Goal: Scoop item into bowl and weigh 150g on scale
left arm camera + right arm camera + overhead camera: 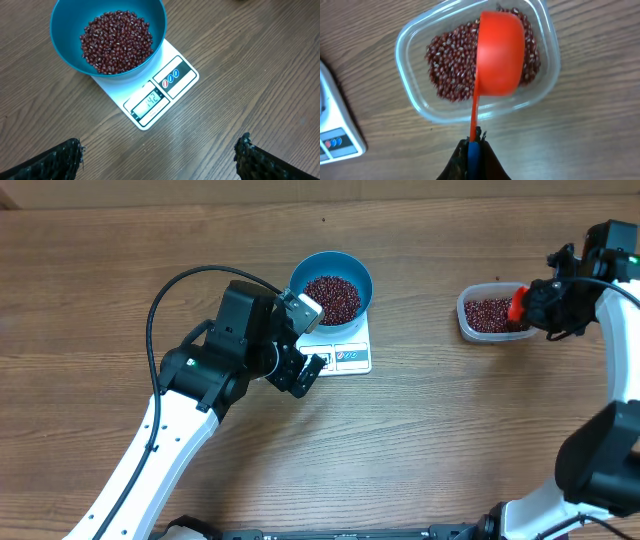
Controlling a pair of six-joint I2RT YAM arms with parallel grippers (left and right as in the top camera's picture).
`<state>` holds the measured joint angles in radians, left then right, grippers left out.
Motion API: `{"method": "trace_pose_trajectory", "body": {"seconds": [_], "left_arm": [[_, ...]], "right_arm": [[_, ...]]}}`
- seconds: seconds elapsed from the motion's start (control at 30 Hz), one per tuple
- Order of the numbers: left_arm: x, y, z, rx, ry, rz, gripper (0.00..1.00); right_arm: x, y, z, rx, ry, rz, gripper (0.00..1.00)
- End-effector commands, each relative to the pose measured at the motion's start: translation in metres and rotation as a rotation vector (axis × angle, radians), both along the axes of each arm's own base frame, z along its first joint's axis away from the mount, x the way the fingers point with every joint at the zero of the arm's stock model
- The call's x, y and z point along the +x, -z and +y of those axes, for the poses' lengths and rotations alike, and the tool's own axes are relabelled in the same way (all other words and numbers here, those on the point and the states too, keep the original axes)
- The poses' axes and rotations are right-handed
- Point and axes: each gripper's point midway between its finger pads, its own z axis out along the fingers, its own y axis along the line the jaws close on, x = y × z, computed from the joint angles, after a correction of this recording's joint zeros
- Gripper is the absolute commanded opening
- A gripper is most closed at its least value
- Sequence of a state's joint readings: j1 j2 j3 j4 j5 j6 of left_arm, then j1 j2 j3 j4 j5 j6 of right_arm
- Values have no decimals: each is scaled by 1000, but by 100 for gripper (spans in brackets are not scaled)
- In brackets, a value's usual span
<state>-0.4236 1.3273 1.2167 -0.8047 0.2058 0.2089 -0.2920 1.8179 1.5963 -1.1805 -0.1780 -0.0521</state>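
Wood-grain table (450, 440) carries everything; the scale (345, 355) sits near its middle and serves as ref pt.

L arm (150, 450) reaches in from the near-left side of the scale. Left gripper (160, 142) hangs above the table just off the scale's display edge, jaws spread wide w/ nothing between them; both finger tips show at the bottom corners of the wrist view, apart from the scale.

R arm (600, 430) stands well to the right of the scale. Right gripper (474, 150) is clamped tight on the blue handle tip (472, 156) of the scoop (500, 55).

Bowl (298, 285), bright blue, rests on the far end of the scale, overhanging its edges, display left uncovered. Beans (331, 298) fill its bottom in a loose heap.

Clear tub (405, 45) lies on the table well right of the scale, not touching it; more beans (450, 65) inside.

The scoop, orange-red, is over the tub, cup end toward the tub's far-right part, blurred. Can't tell if it's loaded or touching the beans.

Scale display (152, 102) faces the left gripper; digits look like 142, not fully sharp. Label panel (172, 77) just beside it.
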Motion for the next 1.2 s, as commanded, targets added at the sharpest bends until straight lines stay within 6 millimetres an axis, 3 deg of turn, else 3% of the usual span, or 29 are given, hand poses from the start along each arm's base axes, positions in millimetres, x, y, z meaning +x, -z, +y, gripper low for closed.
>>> {"method": "trace_pose_trajectory", "body": {"seconds": [0.0,0.33,0.47,0.73,0.93,1.17], "left_arm": [[2,-13,-2,-22,-9,-26,100],[2,-13,-2,-22,-9,-26,100],[2,-13,-2,-22,-9,-26,100],[2,-13,-2,-22,-9,-26,100],[2,-13,-2,-22,-8,-26,99],[2,-13,-2,-22,-9,-26,100]], "right_arm": [[5,18,1,8,-3,28,4],[13,60,2,41,10,102,4],[16,65,18,82,-21,107,4],[23,50,41,186,-83,61,4],[22,22,30,290,-86,-20,4],[10,7,15,445,-72,-69,4]]}}
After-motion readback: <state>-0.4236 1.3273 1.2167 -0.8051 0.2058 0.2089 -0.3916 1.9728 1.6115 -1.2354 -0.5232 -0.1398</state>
